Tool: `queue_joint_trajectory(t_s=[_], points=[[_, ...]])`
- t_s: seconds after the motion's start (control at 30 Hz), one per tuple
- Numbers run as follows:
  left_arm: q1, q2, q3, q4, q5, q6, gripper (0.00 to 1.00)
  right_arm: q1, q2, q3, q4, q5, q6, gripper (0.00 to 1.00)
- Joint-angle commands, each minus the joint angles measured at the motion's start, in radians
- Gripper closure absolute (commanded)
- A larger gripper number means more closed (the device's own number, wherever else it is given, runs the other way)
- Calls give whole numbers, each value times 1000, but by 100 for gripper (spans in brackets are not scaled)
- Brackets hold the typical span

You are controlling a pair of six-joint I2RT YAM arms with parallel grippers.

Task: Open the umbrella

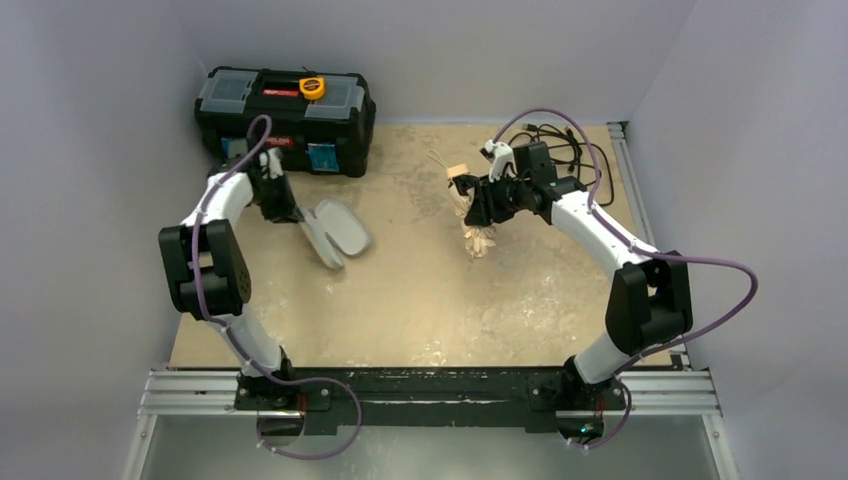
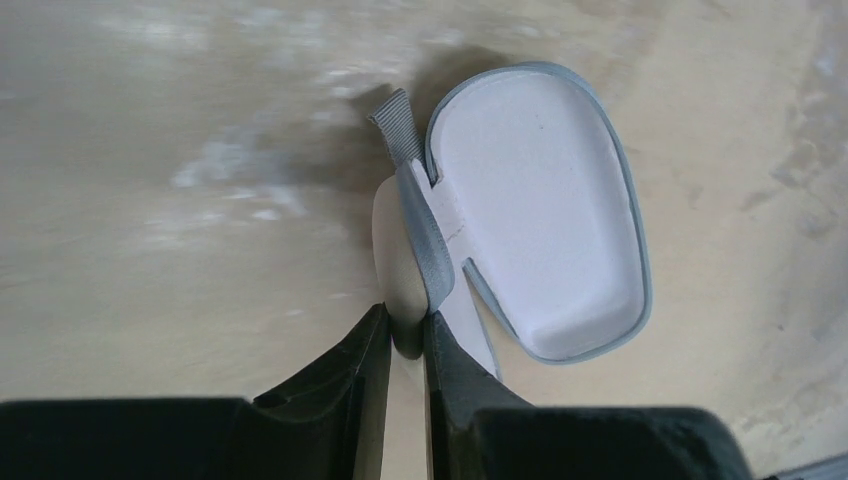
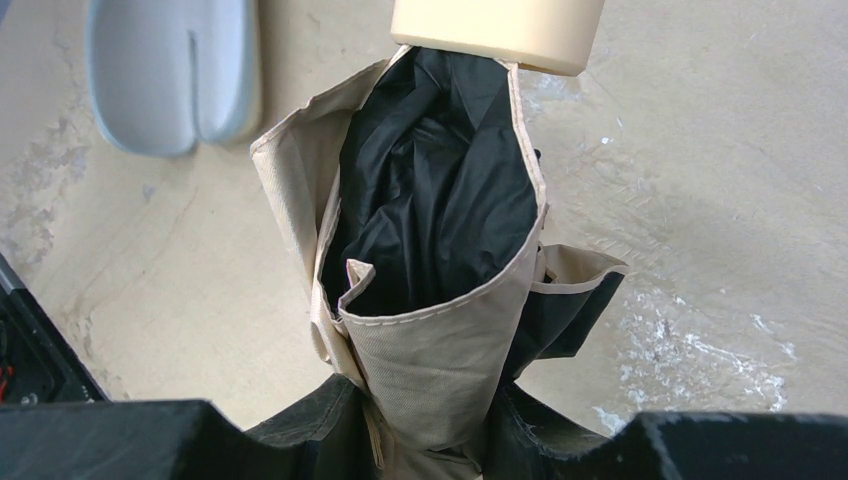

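Observation:
The umbrella (image 1: 479, 236) is folded and hangs off the table in my right gripper (image 1: 483, 207). In the right wrist view its tan canopy with black lining (image 3: 440, 230) fills the middle, and the pale wooden knob handle (image 3: 500, 28) is at the top edge. The right gripper (image 3: 440, 425) is shut on the bunched canopy fabric. The shaft is hidden. My left gripper (image 1: 290, 212) is shut on the edge of the pale grey-white open hard case, which spreads out beyond the fingertips (image 2: 352, 365) in the left wrist view (image 2: 540, 230).
A black toolbox (image 1: 285, 118) with a yellow tape measure on top stands at the back left. Black cables (image 1: 570, 148) lie at the back right. The case also shows in the right wrist view (image 3: 170, 70). Walls enclose the tan table (image 1: 420, 310).

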Motion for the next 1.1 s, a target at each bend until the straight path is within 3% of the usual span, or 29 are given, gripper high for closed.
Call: queue_joint_trajectory(t_s=[0.0, 0.17, 0.3, 0.53, 0.6, 0.63, 0.67, 0.73, 0.93, 1.07], points=[[174, -38, 48, -69, -72, 138, 90, -4, 16, 6, 39, -34, -18, 100], [311, -42, 56, -65, -86, 243, 84, -4, 65, -14, 31, -33, -50, 100], [346, -80, 32, -51, -66, 307, 69, -3, 100, -48, 69, -29, -33, 100], [384, -168, -20, 5, 4, 289, 44, 0, 170, -70, 104, -25, -33, 100], [385, -195, -21, 13, 49, 303, 35, 2, 181, -71, 101, -21, -41, 100], [385, -214, -24, 24, 76, 306, 25, 3, 182, -74, 104, -18, -45, 100], [383, -234, -25, 38, 112, 308, 10, 3, 183, -79, 108, -13, -49, 95], [365, -265, -9, 41, 174, 322, 0, 3, 191, -87, 115, -9, -59, 85], [145, -330, 51, -14, 248, 485, 0, 3, 200, -105, 115, -10, -58, 42], [19, -381, 10, 84, 347, 487, 0, -3, 182, -90, 76, 8, -65, 17]])
